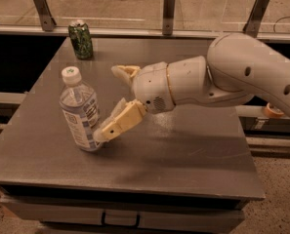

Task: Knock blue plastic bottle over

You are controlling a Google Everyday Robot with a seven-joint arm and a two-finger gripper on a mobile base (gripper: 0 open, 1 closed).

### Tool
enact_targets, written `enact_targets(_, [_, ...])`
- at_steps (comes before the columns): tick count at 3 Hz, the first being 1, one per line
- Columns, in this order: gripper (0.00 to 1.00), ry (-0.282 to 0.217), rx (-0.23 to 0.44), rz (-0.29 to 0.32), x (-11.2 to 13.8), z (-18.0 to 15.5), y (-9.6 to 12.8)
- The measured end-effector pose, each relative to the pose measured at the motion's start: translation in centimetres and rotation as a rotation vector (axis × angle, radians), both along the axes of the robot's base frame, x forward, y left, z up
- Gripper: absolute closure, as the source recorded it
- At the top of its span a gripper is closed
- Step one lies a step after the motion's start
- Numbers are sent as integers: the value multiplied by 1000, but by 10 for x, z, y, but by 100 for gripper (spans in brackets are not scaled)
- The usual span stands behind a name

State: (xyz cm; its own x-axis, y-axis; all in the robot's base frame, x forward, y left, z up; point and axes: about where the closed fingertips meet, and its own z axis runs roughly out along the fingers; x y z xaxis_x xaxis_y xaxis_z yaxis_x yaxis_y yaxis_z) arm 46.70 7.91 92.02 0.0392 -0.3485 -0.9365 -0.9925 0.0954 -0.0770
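The blue plastic bottle (pixel 80 111), clear with a white cap and a blue-and-white label, stands on the grey table (pixel 183 150) at the left and is upright. My gripper (pixel 110 104) reaches in from the right with its fingers spread open. The lower finger (pixel 116 124) touches the bottle's lower right side. The upper finger (pixel 125 72) is behind, level with the bottle's shoulder. Nothing is held.
A green drink can (pixel 81 39) stands at the table's far left corner. A railing with metal posts (pixel 168 11) runs behind the table. A roll of tape (pixel 273 110) lies on a ledge at the right.
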Motion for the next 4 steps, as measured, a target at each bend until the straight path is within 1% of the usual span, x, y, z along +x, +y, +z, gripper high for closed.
enact_targets(1, [0,35,100,24,-2,-1,33])
enact_targets(2, [18,61,149,29,-3,-4,51])
enact_targets(3, [42,70,152,6,3,-3,49])
enact_targets(4, [64,36,106,-38,23,8,27])
